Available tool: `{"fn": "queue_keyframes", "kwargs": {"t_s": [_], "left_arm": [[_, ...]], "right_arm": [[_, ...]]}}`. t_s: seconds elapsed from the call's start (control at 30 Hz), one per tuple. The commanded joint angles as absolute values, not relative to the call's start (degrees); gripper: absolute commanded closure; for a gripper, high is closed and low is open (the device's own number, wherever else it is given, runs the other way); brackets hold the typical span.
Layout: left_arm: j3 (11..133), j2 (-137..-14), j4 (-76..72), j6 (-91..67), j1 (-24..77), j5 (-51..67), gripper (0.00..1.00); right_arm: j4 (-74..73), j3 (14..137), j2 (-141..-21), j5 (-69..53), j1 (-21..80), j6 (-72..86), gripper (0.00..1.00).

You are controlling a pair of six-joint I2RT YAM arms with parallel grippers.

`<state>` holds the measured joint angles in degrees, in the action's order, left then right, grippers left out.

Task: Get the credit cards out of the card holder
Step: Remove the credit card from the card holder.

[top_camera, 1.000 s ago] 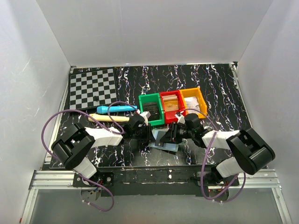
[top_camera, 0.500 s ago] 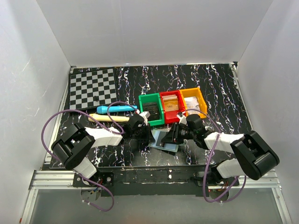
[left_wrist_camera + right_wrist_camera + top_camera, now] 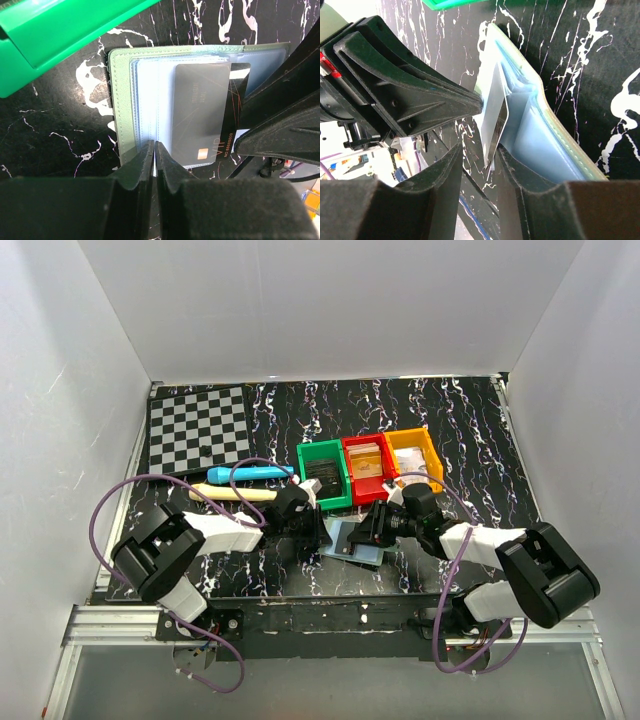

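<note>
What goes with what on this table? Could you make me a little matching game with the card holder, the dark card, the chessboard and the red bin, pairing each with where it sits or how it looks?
Things:
1. card holder
2. credit card
3. chessboard
4. red bin

Descriptions:
A. between the green bin and the orange bin
B. dark, poking partway out of its pocket
C. at the far left of the table
D. lying open, pale-blue panels facing up

Pairs: 1-D, 2-B, 3-C, 4-A
</note>
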<state>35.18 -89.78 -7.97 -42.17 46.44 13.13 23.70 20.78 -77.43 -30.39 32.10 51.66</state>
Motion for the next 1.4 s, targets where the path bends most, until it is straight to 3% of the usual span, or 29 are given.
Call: {"fn": "queue_keyframes", "kwargs": {"t_s": [0.0,0.33,1.37], "left_arm": [[34.98,-91.76,-6.06,-40.61,46.32,14.59,0.96],[35.51,-93.25,-7.56,-39.9,46.41,17.31,1.0],[36.47,-96.06,-10.02,-39.02,47.37,20.57,1.0]], "right_arm": [[26.1,21.88,-77.78,-31.99,31.82,51.33,0.59],[27.86,22.94,-80.51,-33.05,31.9,52.29,0.57],[35.68,25.22,-88.5,-38.58,32.87,54.84,0.55]]}}
